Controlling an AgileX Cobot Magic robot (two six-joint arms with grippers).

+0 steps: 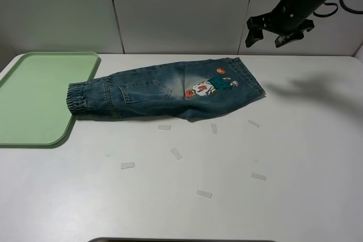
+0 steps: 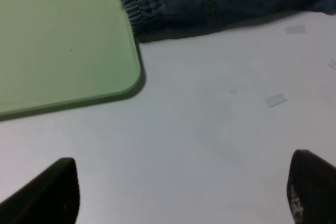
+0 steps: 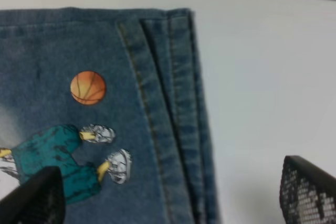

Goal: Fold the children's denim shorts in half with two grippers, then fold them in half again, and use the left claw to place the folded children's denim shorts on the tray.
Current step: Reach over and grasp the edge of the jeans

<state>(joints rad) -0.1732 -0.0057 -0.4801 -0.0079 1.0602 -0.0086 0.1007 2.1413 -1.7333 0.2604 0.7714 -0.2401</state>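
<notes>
Although nothing is gripped at this moment, the children's denim shorts point(image 1: 164, 92) are seen lying flat on the white table point(image 1: 306, 157), with the gathered waistband point(image 1: 76, 101) laid over the rim of the tray point(image 1: 34, 100) and the legs stretched away from the tray. The cartoon patch point(image 1: 211, 86) is turned upward near the hem end farthest from the tray. The right gripper point(image 1: 271, 37) is held in the air beyond that far hem, its fingers spread apart with nothing between them. The left gripper point(image 2: 181, 192) is shown only by its wrist view, held well short of the tray on the near side, its fingers point(image 2: 50, 195) likewise parted and empty. Small pale slips point(image 1: 176, 153) are scattered on the table, apart from the tray.
</notes>
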